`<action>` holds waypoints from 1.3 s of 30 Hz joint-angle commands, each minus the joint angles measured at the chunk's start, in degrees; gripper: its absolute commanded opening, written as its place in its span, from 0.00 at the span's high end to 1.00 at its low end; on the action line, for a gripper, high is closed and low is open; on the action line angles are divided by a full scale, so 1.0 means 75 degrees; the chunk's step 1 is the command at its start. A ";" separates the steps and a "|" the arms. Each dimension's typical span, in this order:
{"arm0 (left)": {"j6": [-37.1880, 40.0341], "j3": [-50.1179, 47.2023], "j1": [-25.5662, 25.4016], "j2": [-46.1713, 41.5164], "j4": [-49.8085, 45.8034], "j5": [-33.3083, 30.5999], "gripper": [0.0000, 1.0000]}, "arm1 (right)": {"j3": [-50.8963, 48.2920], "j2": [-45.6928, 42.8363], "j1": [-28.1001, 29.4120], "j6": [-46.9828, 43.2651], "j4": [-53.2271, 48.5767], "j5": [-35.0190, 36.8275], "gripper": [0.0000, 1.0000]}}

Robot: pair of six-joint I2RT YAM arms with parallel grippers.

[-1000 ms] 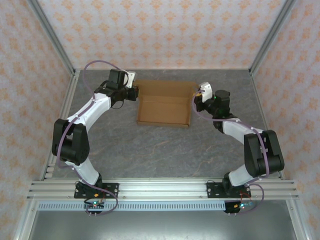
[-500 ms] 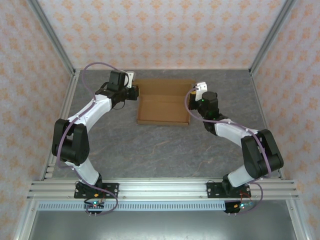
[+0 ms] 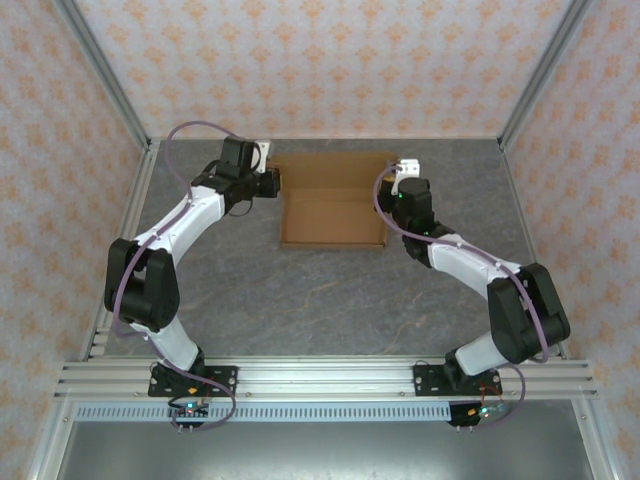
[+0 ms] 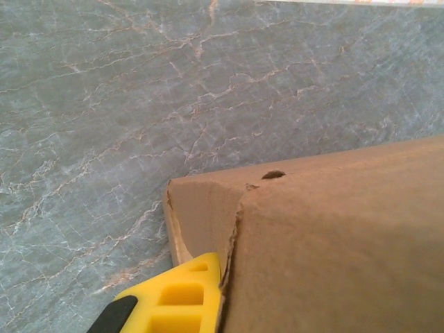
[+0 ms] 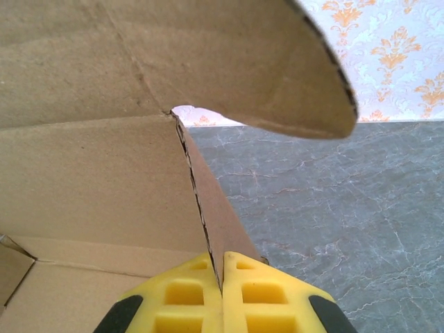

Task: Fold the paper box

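From above, the paper box lies near the back of the grey surface, between the two arms. It is open on top, like a flat tray. The left fingers are at its left side and the right fingers are at its right side. I think each arm has one side wall so the walls can stand up straight.

In the left wrist view, one yellow finger of the left fingers presses on the outside of a brown wall of the paper box. The other finger is hidden behind the card. The fingers are closed tight, so they look like they pinch this wall.

In the right wrist view, the right fingers are squeezed together with a thin wall of the paper box caught between them. This holds the wall up. A rounded flap hangs over, not yet tucked in.
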 commanded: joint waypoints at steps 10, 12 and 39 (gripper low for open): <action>-0.0590 -0.0394 -0.0392 -0.0338 0.0396 -0.0753 0.98 | -0.0339 -0.0090 0.0141 0.0946 0.0627 0.0699 1.00; -0.0647 -0.0644 -0.0392 -0.0465 0.0613 -0.0885 0.98 | -0.0654 -0.0092 0.0142 0.0874 0.1076 0.0804 1.00; -0.1624 -0.3012 -0.0837 -0.1433 0.2944 -0.2027 0.98 | -0.1561 0.0091 0.0397 0.1914 0.2078 0.1120 1.00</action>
